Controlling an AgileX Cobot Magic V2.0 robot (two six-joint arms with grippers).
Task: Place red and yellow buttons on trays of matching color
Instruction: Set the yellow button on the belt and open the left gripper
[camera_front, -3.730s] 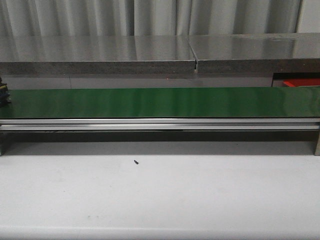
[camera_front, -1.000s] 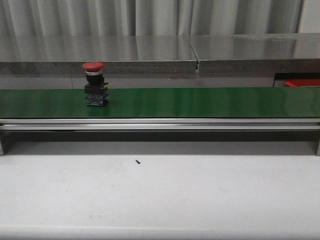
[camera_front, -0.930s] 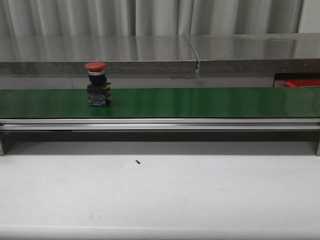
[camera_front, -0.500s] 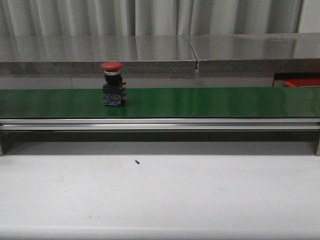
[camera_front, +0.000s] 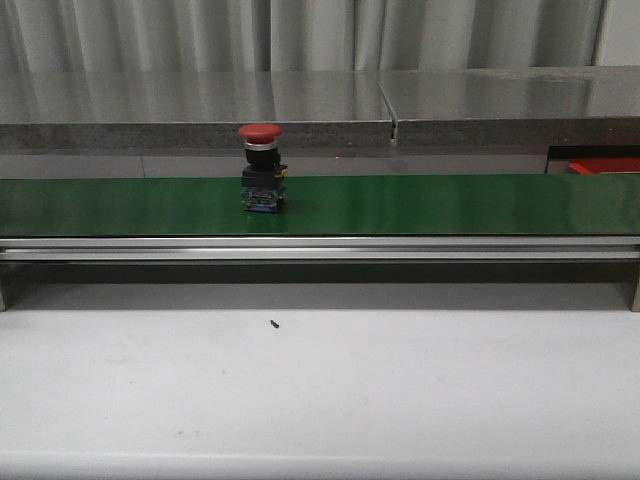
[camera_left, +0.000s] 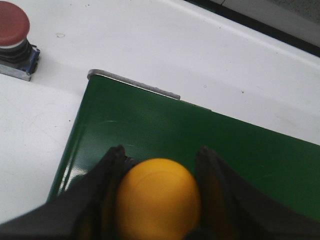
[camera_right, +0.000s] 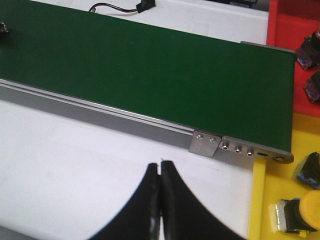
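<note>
A red button (camera_front: 262, 170) on a black and blue base stands upright on the green belt (camera_front: 420, 205), left of centre in the front view. Neither gripper shows there. In the left wrist view my left gripper (camera_left: 161, 154) is shut on a yellow button (camera_left: 157, 197), with a finger on each side of its cap, above the belt's end (camera_left: 200, 140). A second red button (camera_left: 12, 37) sits on the white table beside that end. My right gripper (camera_right: 160, 167) is shut and empty over the white table near the belt's other end. Beside it are a red tray (camera_right: 285, 30) and a yellow tray (camera_right: 272, 200).
The red tray holds dark button bases (camera_right: 312, 47). The yellow tray holds a yellow button (camera_right: 300, 215) lying on its side and another base (camera_right: 310, 170). The belt's metal rail (camera_front: 320, 248) runs across the front. A small dark speck (camera_front: 272, 323) lies on the white table.
The red button came in from the left end of the belt and has ridden steadily to the right, to left of centre. Nothing else in the front view moved.
</note>
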